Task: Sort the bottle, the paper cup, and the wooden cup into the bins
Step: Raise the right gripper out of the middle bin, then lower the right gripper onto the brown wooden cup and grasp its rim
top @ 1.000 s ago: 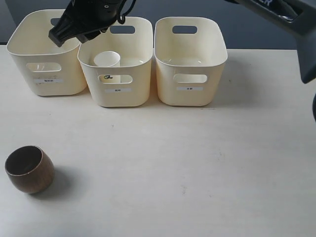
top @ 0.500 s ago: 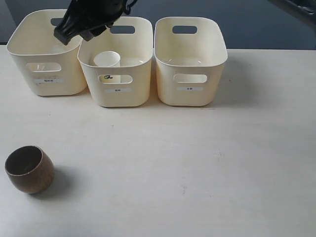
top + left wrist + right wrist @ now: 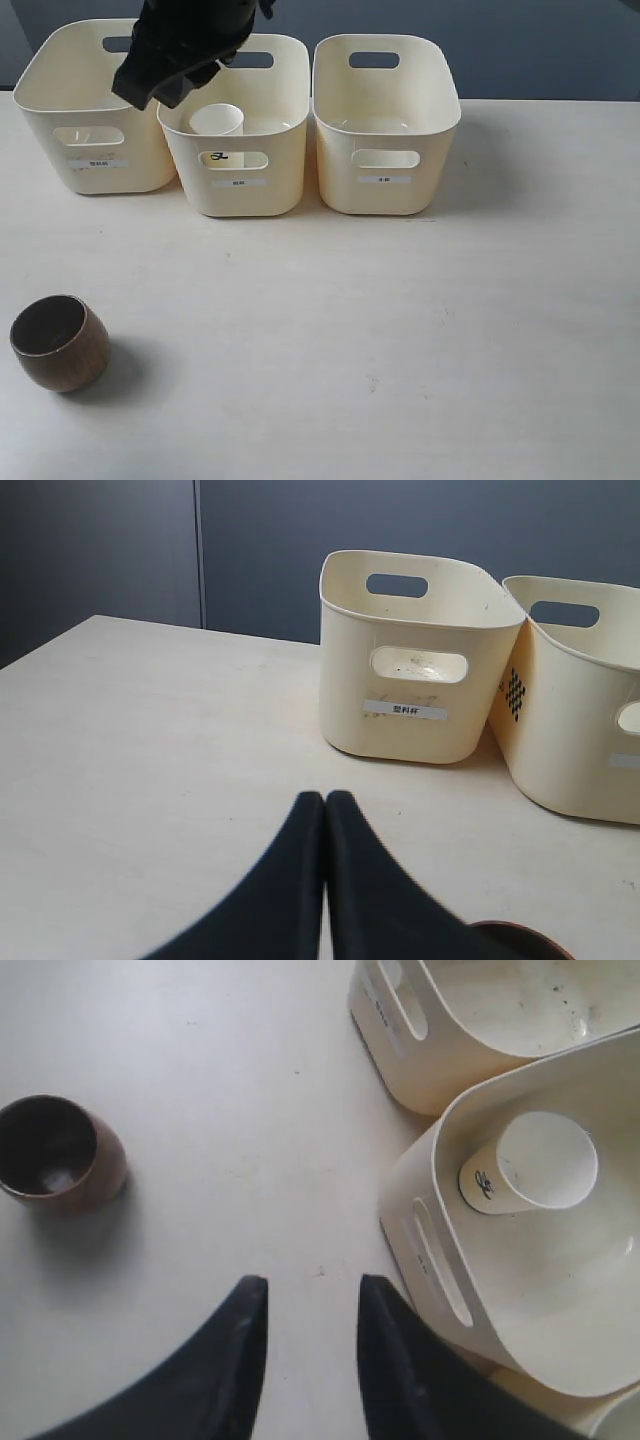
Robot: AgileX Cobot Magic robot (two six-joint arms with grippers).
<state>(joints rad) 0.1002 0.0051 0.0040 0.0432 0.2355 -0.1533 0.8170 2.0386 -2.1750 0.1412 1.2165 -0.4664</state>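
The wooden cup (image 3: 60, 342) stands upright and alone near the table's front left; it also shows as a dark-brown cup (image 3: 60, 1150) in the right wrist view. Only its rim (image 3: 520, 938) peeks in beside my shut, empty left gripper (image 3: 325, 798), which sits low over the table. The paper cup (image 3: 218, 120) stands in the middle bin (image 3: 240, 195). My right gripper (image 3: 150, 90) has reached across and hovers above the left bin (image 3: 90, 120) and middle bin, open (image 3: 312, 1295) and holding nothing. I cannot make out the bottle.
The right bin (image 3: 385, 190) stands beside the middle one at the back of the table. The three bins are pressed close in a row. The left bin (image 3: 410, 730) and middle bin (image 3: 570, 740) face the left wrist camera across bare tabletop.
My right gripper has shifted slightly right and lower over the left and middle bins. The right arm's upper link has left the top right corner. The cups have not moved.
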